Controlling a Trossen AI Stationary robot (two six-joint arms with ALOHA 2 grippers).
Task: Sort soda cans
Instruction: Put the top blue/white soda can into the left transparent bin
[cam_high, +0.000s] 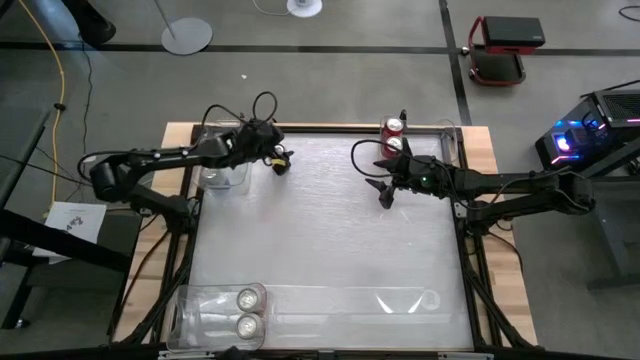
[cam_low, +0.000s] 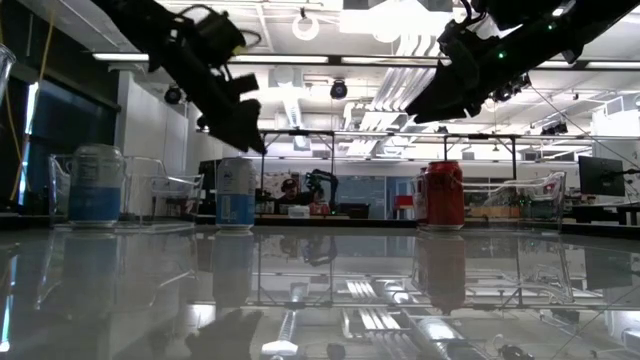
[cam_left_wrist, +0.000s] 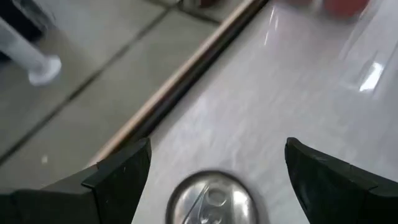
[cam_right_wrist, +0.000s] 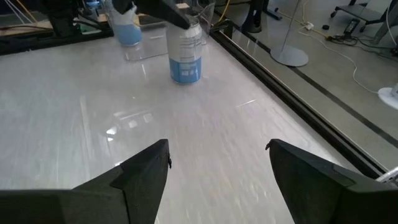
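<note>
A: How much free room does the bench (cam_high: 330, 230) give?

B: The wide middle is bare. The cans sit at the edges. Two red cans (cam_high: 393, 135) stand at the far edge, just beside the right tool (cam_high: 384, 192). Two silver-topped cans (cam_high: 246, 311) lie in a clear bin (cam_high: 200, 310) at the near left corner.

A: And the left tool (cam_high: 279, 160)?

B: It hangs near the far edge, fingers spread wide, directly above a silver-blue can (cam_low: 235, 193). Nothing is gripped.

A: What does its wrist camera add?

B: The can's silver top (cam_left_wrist: 211, 198) sits between the two fingers (cam_left_wrist: 118, 177), with the bench's dark far border running close behind. From overhead the arm hides that can.

A: And the right tool?

B: Its fingers (cam_right_wrist: 140, 171) stand apart and empty, over bare bench. Its wrist camera looks across to the silver-blue can and another blue can (cam_right_wrist: 127, 28) inside a clear bin (cam_right_wrist: 140, 50) beyond it. The level camera shows that binned can (cam_low: 95, 185) too, plus one red can (cam_low: 443, 195) upright.
</note>
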